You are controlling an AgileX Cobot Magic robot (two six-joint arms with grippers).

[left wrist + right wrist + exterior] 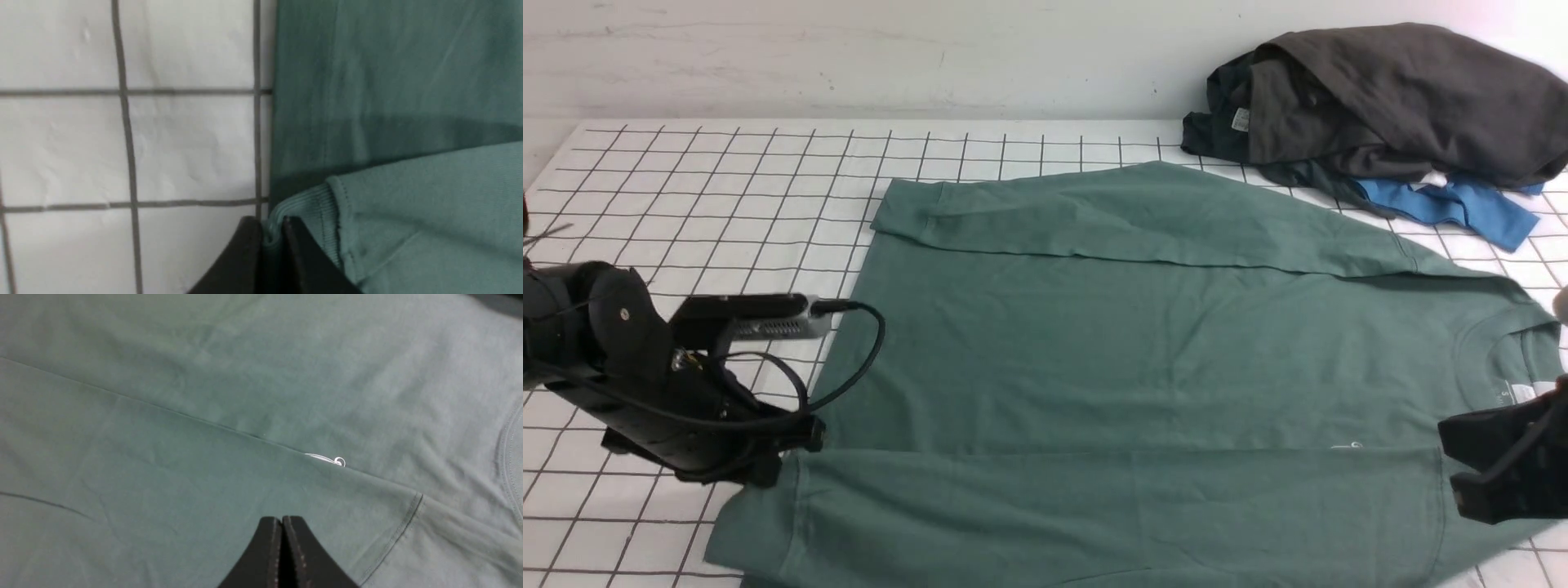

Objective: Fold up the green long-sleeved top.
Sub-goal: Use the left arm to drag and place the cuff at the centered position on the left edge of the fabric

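Pinching the cuff [314, 208] of one green long-sleeved top [1135, 351], left claw [267, 222]; right claw [282, 518] pressed together.

We see the green long-sleeved top [1143, 343] spread flat on the gridded table [727, 188], collar towards the right, both sleeves seemingly folded across its body.

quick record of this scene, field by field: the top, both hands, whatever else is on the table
garment: green top, flat on the grid table, neck toward the robot's right
sleeves: both laid along the body
left hand: shut on the near sleeve's cuff
right hand: shut, over the near sleeve by the chest mark; nothing seen between its jaws
other: dark clothes piled over a blue garment, far right
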